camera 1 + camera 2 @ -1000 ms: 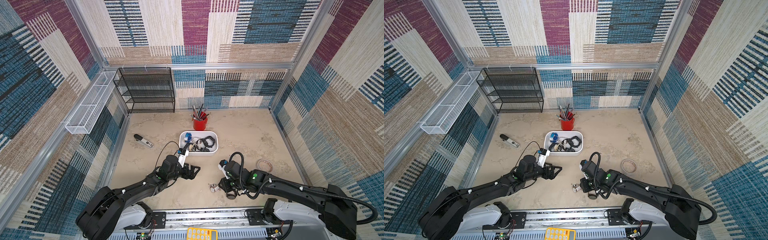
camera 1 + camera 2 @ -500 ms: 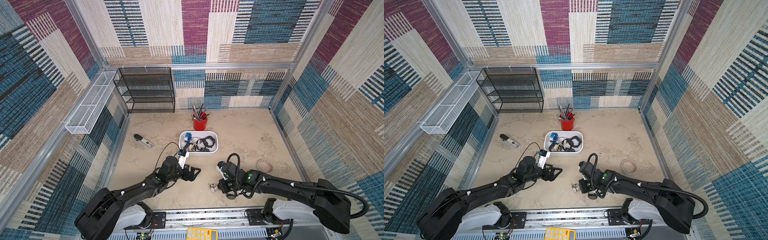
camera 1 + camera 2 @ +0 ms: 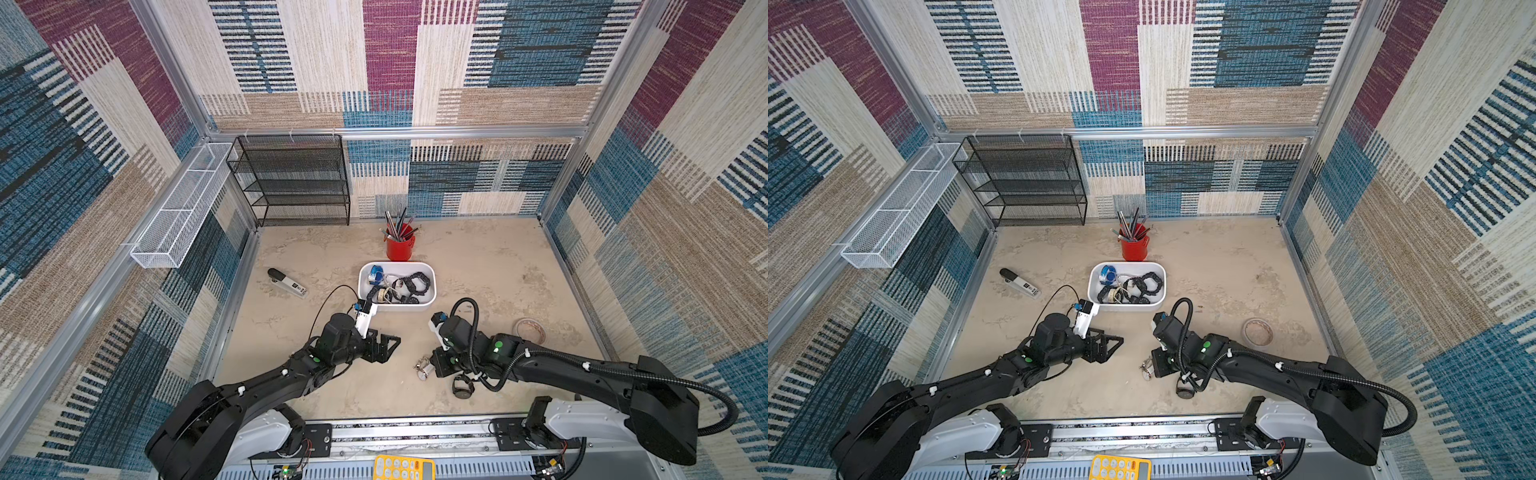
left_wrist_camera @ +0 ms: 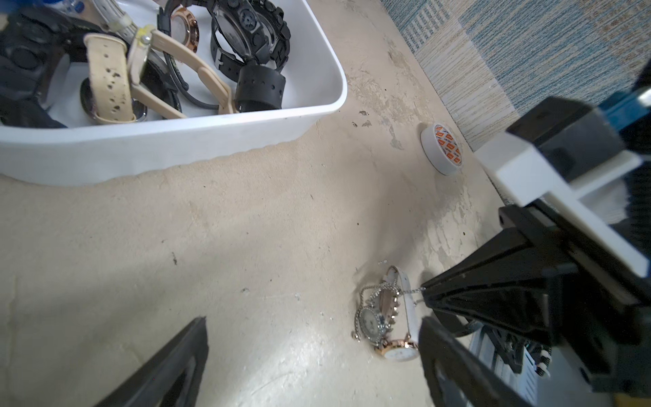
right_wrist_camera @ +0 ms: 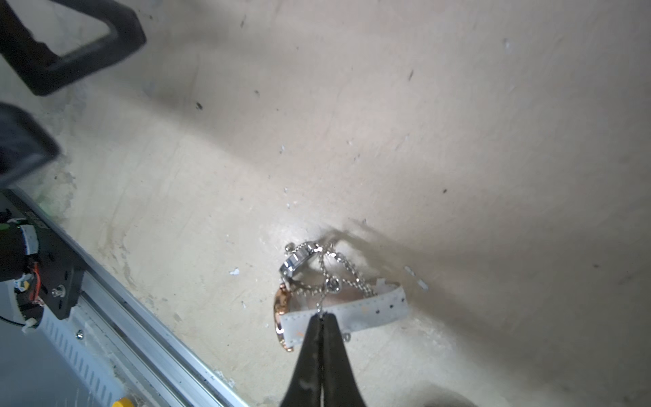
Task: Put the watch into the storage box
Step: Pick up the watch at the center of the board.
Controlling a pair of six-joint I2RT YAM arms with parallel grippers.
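Watch (image 5: 297, 262): lying on the worktop (image 3: 478, 257), chain being pinched in the closed right end effector (image 5: 321, 317); storage box (image 3: 399, 308) sitting at its 11 o'clock in a top view, nearer the wide-open, empty left end effector (image 3: 390, 351).

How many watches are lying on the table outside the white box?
3. Near the right arm: a silver chain watch and a white-strap watch tangled together, and a black watch beside them. The arm may hide others.

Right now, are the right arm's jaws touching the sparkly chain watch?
Touching. In the right wrist view the right gripper is shut, its jaws pinching a strand of the chain watch at their tips.
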